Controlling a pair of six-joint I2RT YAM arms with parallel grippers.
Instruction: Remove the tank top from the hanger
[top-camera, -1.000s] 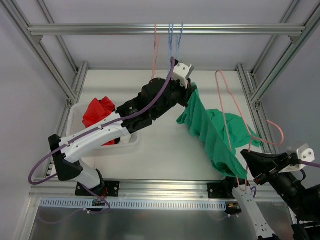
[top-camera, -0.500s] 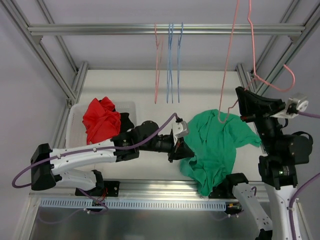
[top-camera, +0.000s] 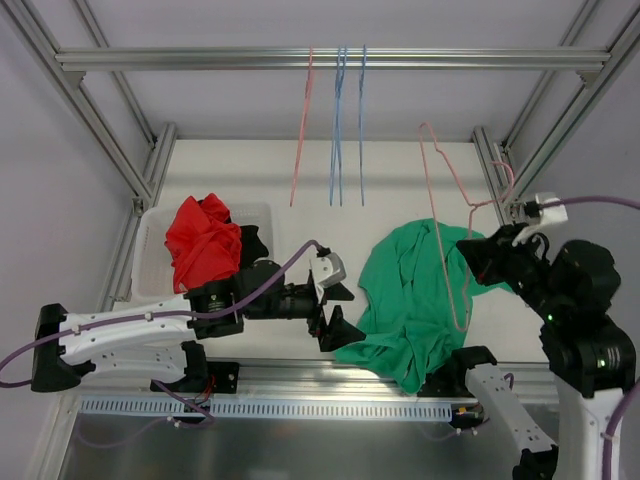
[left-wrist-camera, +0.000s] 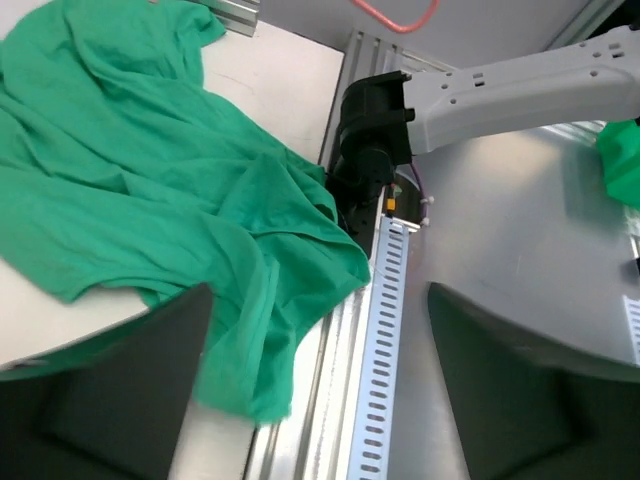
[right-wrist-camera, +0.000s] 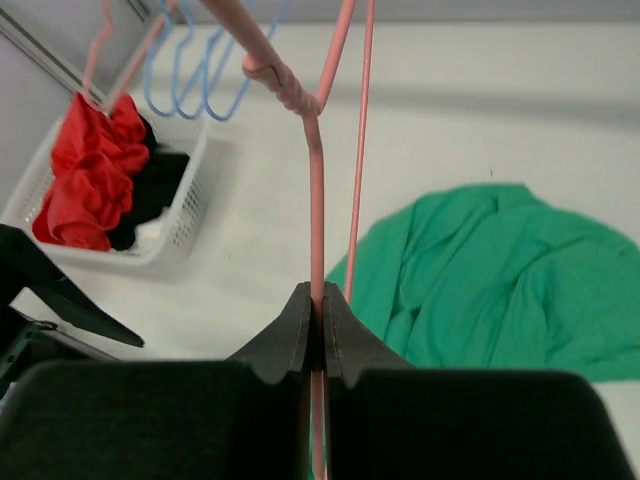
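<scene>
From above, the left gripper (top-camera: 338, 313) is held well above the table (top-camera: 300, 180) with its jaws spread and nothing between them, just beside the left edge of the tank top (top-camera: 415, 300). The green tank top lies in a crumpled heap on the table, front right, free of the hanger (top-camera: 470, 205). The right gripper (top-camera: 470, 262) is clamped on that pink wire hanger, holding it above the cloth. At the left, a white basket (top-camera: 150, 215) holds a red garment (top-camera: 203, 240).

Left wrist view now: both fingers (left-wrist-camera: 100, 380) stand wide apart, empty. The tank top (left-wrist-camera: 150, 200) is spread out ahead, and one fold spills over the table's near edge.

Right wrist view: the fingertips (right-wrist-camera: 300, 335) pinch tight on the hanger's (right-wrist-camera: 316, 200) thin pink wire. The tank top (right-wrist-camera: 500, 280) lies flat on the table below, well apart from it, and the basket (right-wrist-camera: 185, 200) is far left.
</scene>
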